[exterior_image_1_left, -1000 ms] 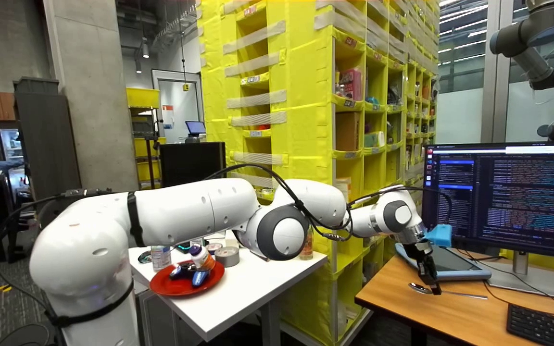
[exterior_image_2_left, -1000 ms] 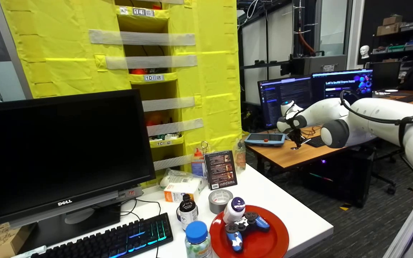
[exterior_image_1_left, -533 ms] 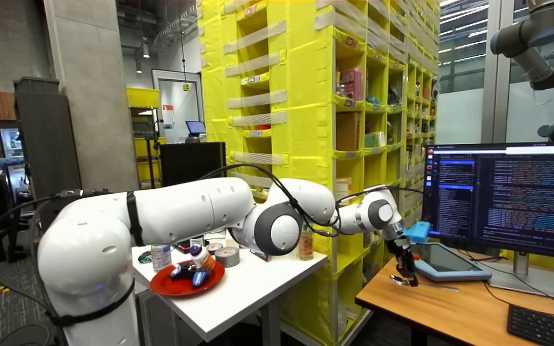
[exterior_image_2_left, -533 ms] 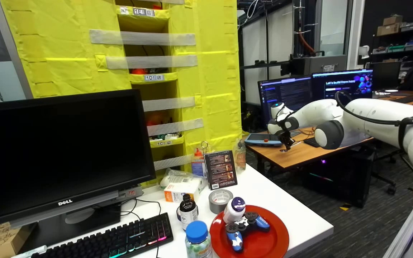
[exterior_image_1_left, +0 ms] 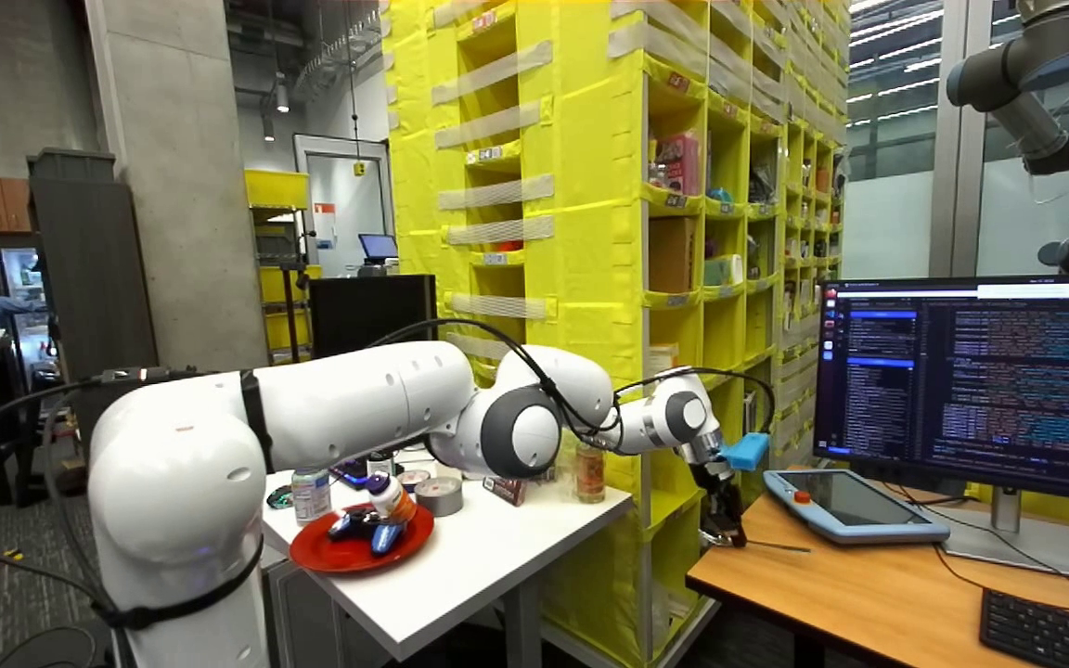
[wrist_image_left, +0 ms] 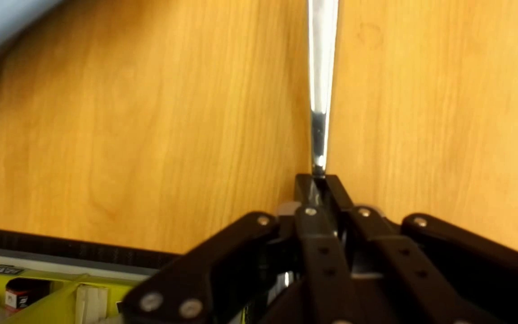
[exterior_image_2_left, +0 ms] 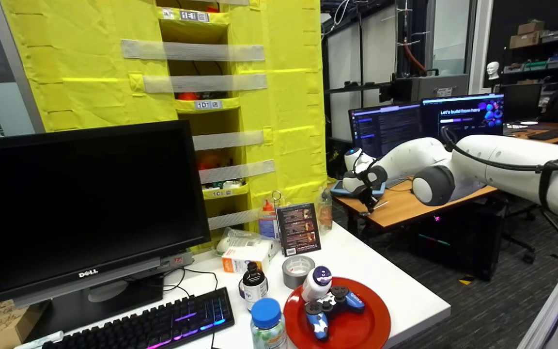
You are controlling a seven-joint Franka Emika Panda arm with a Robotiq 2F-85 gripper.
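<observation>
Wrist view: black two-finger gripper [wrist_image_left: 321, 186] clenched on a slim silver metal spoon [wrist_image_left: 322, 58], pads pinching the shaft, handle sticking out ahead over a brown wood-grain desk [wrist_image_left: 151, 112]. Desk edge shows lower left, so the drop-off looks close.

In an exterior view: spoon bowl pokes out beside the fingers near the desk corner, close in the picture to the tall yellow fabric shelving unit [exterior_image_1_left: 581, 232]. Risk: both ends jut past the pinch, so bowl or handle could catch the unit or the desk edge; a knock might twist the thin shaft in the grip, maybe drop it off the desk. A fast swing could rotate it too. Versus a second ago: gripper and spoon have shifted toward the unit; light-blue-framed tablet [exterior_image_1_left: 859, 506] no longer blocked.

In an exterior view: same shift, spoon now nearer the desk's edge; gap under it can't be judged. Round red plate [exterior_image_2_left: 378, 315] with blue-and-black game controller [exterior_image_2_left: 327, 307] unchanged on the white table [exterior_image_2_left: 402, 293], well apart from the spoon. Black backlit keyboard [exterior_image_2_left: 162, 322]: glow colours changed, nothing else.
</observation>
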